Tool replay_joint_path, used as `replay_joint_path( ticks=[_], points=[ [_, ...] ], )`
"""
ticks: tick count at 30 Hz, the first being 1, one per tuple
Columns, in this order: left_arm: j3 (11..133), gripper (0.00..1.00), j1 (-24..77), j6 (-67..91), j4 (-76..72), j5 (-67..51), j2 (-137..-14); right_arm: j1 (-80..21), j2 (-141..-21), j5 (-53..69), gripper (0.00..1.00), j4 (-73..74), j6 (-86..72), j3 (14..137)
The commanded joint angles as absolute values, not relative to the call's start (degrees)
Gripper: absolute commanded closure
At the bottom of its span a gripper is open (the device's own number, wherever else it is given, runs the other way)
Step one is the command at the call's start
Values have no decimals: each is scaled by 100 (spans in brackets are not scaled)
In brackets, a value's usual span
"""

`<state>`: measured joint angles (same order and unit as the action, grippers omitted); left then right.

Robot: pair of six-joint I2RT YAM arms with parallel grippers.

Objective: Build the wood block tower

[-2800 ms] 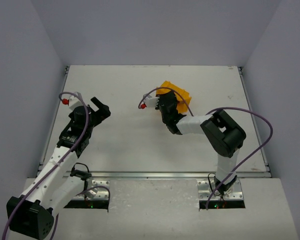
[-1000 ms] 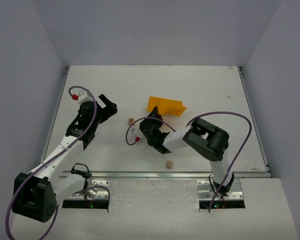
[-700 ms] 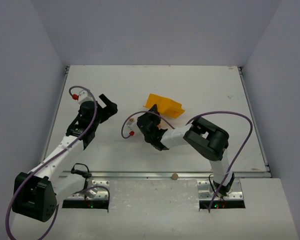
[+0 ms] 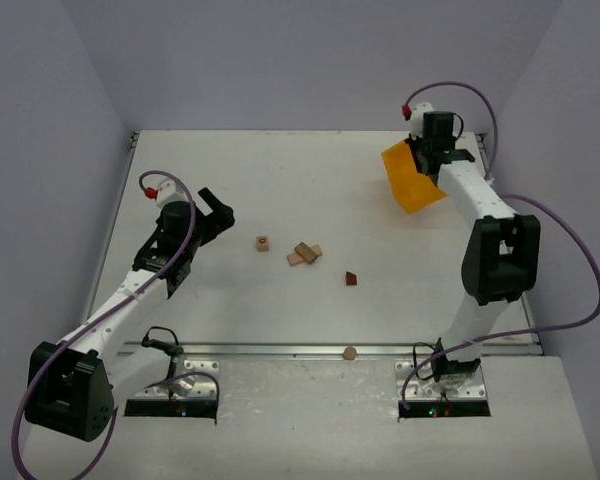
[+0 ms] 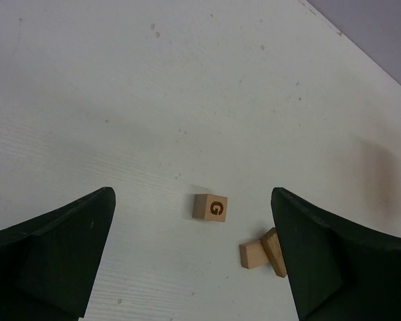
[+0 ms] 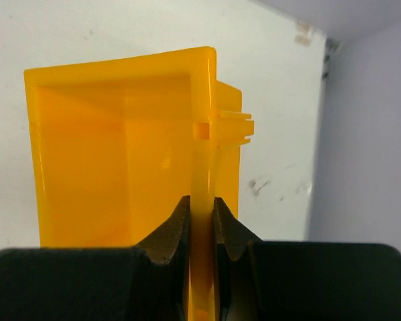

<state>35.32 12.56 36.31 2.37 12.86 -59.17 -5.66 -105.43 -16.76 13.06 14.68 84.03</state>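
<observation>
We've got G block point(image 5: 210, 208) dead ahead of open left end effector point(image 5: 192, 194), vs. right end effector point(image 6: 202, 224) far off & clenched on yellow bin point(image 6: 113, 147).

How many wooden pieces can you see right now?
5: a lettered cube left of centre; a pale block and a plank touching right of it; a dark wedge farther right; a round disc at the near rail. The bin may hide more.
</observation>
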Motion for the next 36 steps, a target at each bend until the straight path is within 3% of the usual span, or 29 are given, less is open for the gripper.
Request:
replay_joint_path(
  ticks=[1,4,8,15,23,25,29,30,31,33,36],
  points=[
    [3823,0,1231,3515,-18,1327,-5960,405,-10541,306,100,2241,-358,8523],
    [3833,0,1231,3495,-18,1365,-6025,1280,-10705,1322,99,2243,-999,8473],
    [3840,0,1239,3471,118,1441,-6108,1686,-11012,1631,97,2249,-1396,8546],
    [3802,0,1230,3437,198,1423,-6108,2092,-11605,1691,95,2237,-1695,8711],
    [3781,0,1237,3419,193,1358,-6108,2109,-11839,1307,86,2103,-1513,8736],
    [3779,0,1237,3419,193,1342,-6106,2107,-11770,1305,76,2066,-1479,8678],
    [3789,0,1230,3419,193,1315,-6090,2092,-11370,1575,40,1773,-1277,8325],
    [3798,0,1232,3419,192,1290,-6081,2090,-11238,1806,30,1682,-1217,8243],
    [3807,0,1239,3419,183,1270,-6073,2073,-10990,1934,9,1628,-1166,8098],
    [3829,0,1234,3419,161,1194,-6053,1995,-10643,2174,1,1530,-920,7924],
    [3864,0,1239,3419,141,1123,-6025,1604,-10179,2176,1,1554,-447,7718]
  ],
)
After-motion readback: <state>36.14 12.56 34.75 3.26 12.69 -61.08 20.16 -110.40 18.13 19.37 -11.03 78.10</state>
